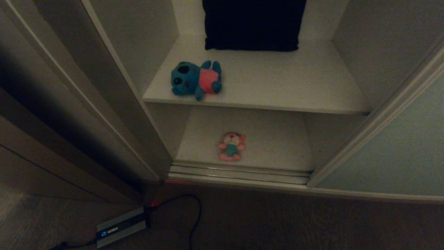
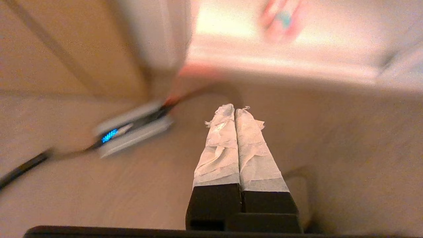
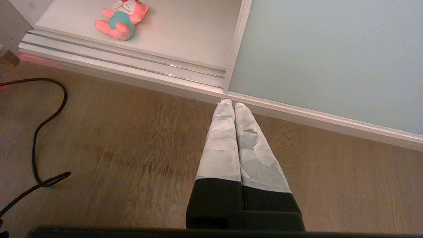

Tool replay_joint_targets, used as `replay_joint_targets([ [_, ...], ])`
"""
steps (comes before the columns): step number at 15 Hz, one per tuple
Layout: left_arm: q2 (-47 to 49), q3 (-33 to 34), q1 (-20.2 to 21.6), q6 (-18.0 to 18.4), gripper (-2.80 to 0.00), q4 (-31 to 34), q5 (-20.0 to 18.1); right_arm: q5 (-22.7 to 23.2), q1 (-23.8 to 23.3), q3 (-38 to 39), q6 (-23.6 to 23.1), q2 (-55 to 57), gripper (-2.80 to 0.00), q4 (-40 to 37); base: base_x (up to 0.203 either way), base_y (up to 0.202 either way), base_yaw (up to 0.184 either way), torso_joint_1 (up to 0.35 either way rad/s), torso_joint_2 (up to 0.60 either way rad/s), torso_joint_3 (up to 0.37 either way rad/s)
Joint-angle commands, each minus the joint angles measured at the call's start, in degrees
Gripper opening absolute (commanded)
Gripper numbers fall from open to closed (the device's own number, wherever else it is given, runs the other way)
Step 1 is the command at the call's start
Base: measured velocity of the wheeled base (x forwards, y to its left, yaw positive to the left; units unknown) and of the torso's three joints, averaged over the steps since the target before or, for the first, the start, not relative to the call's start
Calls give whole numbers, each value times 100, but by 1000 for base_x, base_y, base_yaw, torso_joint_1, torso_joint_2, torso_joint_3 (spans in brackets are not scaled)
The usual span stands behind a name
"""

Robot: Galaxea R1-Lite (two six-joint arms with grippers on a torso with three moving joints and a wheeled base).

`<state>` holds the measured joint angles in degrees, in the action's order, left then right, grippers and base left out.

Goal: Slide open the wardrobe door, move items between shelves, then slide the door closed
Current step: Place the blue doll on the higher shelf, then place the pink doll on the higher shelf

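- Left wrist view: left gripper [image 2: 235, 109] pressed together, empty, above the floor [image 2: 330, 165].
- Right wrist view: right gripper [image 3: 230, 103] likewise, near the door [image 3: 324, 59].

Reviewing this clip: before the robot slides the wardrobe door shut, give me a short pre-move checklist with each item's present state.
1. Sliding wardrobe door open, standing at the right: ok.
2. Pink toy on the lower shelf, behind the floor track, not on it: ok.
3. Teal-blue toy lying on the upper shelf, near its front edge but not hanging over: ok.
4. Left pincer shut and empty, over the floor: ok.
5. Right pincer shut and empty, tips toward the door's lower corner: ok.
6. Cable on the floor in front of the wardrobe, possible snag: cannot tell.
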<state>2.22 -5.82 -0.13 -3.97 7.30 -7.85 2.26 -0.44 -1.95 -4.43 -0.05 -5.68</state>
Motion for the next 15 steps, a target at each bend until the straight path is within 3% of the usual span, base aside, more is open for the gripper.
replay_joint_targets([
  [1, -213, 270, -4, 56, -280, -419, 73, 3, 0, 2, -5, -4, -280, -4, 0, 0, 0, 0, 0, 0],
  [3, -213, 461, -4, 908, -280, -670, 649, 3, 0, 2, -5, -4, -280, -4, 0, 0, 0, 0, 0, 0],
  [4, -213, 558, -4, 1137, -280, -778, 676, 3, 0, 2, -5, -4, -280, -4, 0, 0, 0, 0, 0, 0],
  [6, -222, 469, -13, 1072, -280, -416, 534, 3, 0, 7, -5, -4, -280, -4, 0, 0, 0, 0, 0, 0],
  [15, -213, 573, -13, 1021, -280, -748, 556, 3, 0, 2, -5, -13, -280, -4, 0, 0, 0, 0, 0, 0],
])
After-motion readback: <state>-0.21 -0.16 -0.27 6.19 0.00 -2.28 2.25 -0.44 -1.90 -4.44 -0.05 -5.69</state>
